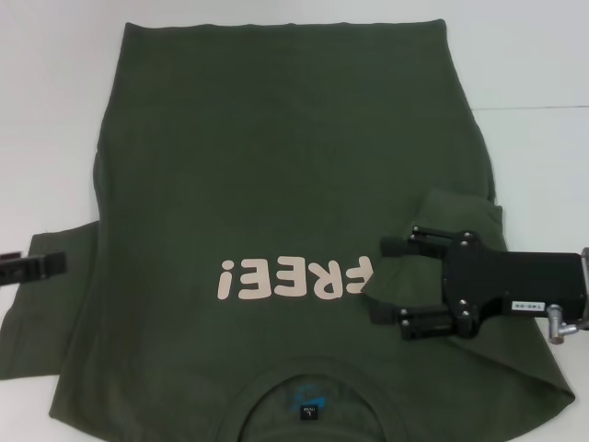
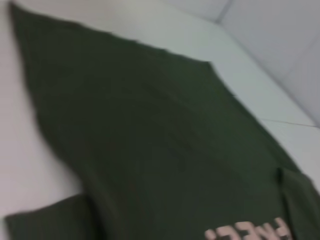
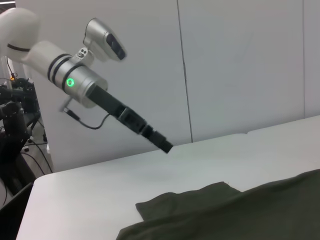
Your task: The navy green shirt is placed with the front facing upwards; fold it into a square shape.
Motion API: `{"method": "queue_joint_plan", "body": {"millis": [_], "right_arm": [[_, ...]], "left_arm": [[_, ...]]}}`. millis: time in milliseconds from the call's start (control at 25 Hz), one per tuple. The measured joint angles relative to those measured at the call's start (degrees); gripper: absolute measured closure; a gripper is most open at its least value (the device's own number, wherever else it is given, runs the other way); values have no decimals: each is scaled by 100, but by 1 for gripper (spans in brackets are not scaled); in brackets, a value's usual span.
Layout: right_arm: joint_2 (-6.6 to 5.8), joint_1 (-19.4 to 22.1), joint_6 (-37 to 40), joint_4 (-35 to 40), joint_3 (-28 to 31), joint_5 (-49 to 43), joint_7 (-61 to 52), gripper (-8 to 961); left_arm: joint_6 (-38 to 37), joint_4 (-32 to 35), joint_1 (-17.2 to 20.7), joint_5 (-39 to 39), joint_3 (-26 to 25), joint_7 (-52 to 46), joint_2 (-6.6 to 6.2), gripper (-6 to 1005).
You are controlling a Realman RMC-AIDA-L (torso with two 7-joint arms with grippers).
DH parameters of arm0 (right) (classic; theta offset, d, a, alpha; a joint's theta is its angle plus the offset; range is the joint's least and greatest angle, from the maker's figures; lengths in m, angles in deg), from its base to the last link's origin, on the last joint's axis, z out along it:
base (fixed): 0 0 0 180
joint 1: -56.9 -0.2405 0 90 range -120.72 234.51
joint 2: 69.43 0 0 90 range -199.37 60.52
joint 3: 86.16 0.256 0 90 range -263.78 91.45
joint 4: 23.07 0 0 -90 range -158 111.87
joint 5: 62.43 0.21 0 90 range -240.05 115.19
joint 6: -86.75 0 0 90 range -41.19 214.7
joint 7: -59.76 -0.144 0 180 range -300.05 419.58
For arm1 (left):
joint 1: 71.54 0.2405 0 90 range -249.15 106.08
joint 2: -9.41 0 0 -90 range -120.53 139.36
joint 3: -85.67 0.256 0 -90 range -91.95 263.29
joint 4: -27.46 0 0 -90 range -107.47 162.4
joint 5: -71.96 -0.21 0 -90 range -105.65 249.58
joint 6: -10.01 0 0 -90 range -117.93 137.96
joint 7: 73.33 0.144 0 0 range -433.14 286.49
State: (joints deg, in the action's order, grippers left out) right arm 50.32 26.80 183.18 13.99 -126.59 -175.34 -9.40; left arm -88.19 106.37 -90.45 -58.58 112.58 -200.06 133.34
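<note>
left hand (image 1: 61, 262): held at the shirt's left sleeve edge, whether gripper is open or closed cannot be told | navy green shirt (image 1: 276, 166): spread front-up on the white table (image 1: 534, 55) (collar nearest the robot, "FREE!" print (image 1: 293, 279) shown) | right hand (image 1: 385, 282): fingers spread, held over the folded-in right sleeve.

A robotics lab or test cell, by the look of it. The work surface is a plain white table (image 3: 150, 175) backed by bare pale wall panels (image 3: 240, 65), with a seam between them. Beside the table stand dark equipment and trailing cables (image 3: 17, 145) (only partly in view), nothing domestic.
</note>
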Motion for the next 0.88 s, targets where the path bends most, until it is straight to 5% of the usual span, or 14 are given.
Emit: {"method": "queue_joint_plan", "body": {"millis": [600,880], "right_arm": [[25,-317,-229,-670,41,85,153,31],[32,-329,-233,-726,2,185,122,39]], "left_arm": [[-16,-548,408,-110,-200,633,-26,146],[90,-1244,338,-142,-588,661,-321,148]]}}
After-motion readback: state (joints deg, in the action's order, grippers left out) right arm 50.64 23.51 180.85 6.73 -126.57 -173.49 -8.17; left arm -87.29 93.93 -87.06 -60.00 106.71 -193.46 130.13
